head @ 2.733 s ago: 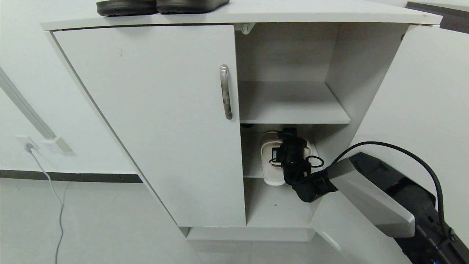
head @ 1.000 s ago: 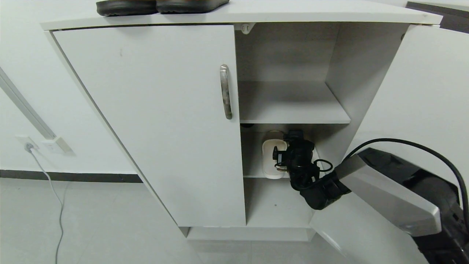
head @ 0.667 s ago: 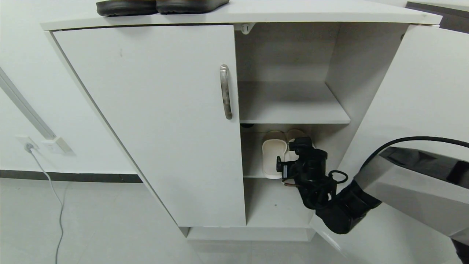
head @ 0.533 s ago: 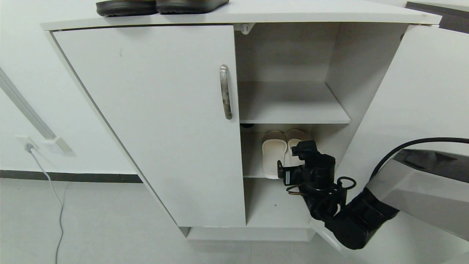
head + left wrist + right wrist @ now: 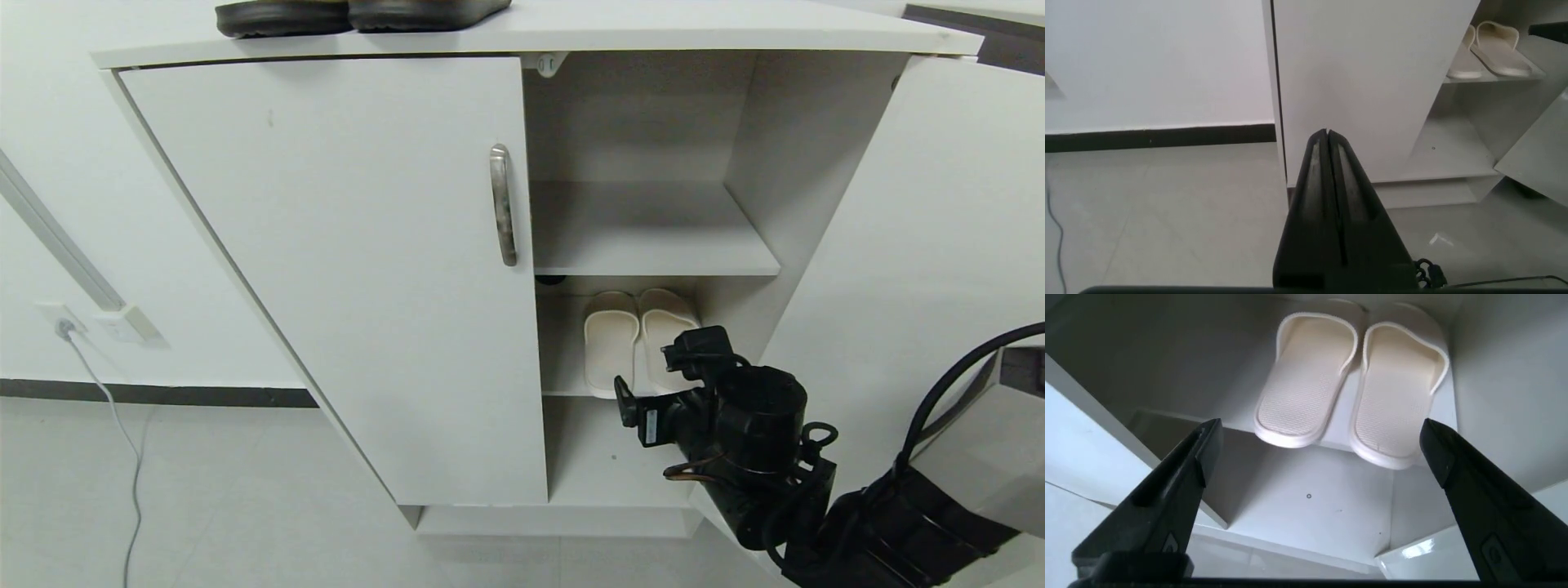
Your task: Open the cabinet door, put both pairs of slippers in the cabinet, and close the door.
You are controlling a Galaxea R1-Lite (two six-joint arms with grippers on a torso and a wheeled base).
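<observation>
- Currently, right gripper (image 5: 1321, 434) is hovering, jaws spread wide, before cream slippers (image 5: 612, 339) sitting on the cabinet shelf (image 5: 562, 353).
- Left gripper (image 5: 1325, 137) is holding jaws together.

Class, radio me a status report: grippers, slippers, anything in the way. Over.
Right gripper open, outside white cabinet; left gripper shut, low. Cream foam slippers in middle compartment; dark rubber slippers on cabinet top. Right door open, left door shut.
</observation>
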